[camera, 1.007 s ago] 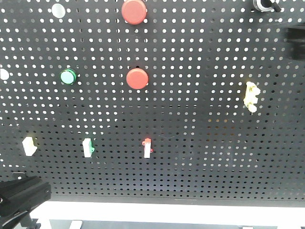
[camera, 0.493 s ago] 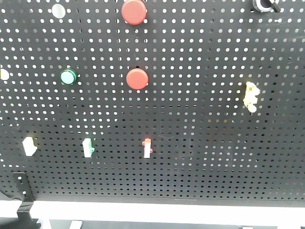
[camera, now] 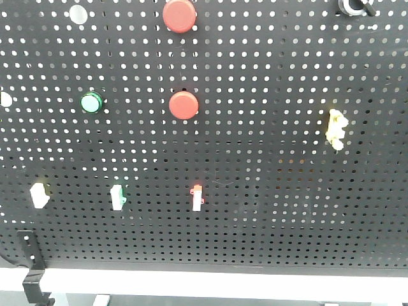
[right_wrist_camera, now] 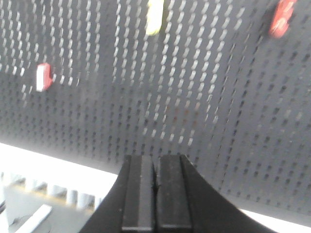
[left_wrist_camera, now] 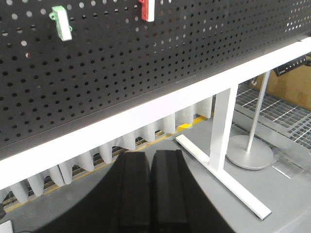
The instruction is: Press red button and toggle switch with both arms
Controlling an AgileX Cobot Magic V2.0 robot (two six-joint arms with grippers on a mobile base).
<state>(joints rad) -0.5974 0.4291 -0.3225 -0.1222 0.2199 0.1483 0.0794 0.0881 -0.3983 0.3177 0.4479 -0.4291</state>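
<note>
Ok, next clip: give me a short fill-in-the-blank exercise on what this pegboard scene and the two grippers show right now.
1. The black perforated pegboard carries ___ round red push buttons, an upper one and a lower one.
2. The round button left of the lower red one is coloured ___.
3. The left gripper has its dark jaws ___.
4. The right gripper is pressing ___ on the board.

Missing words: two; green; shut; nothing
</note>
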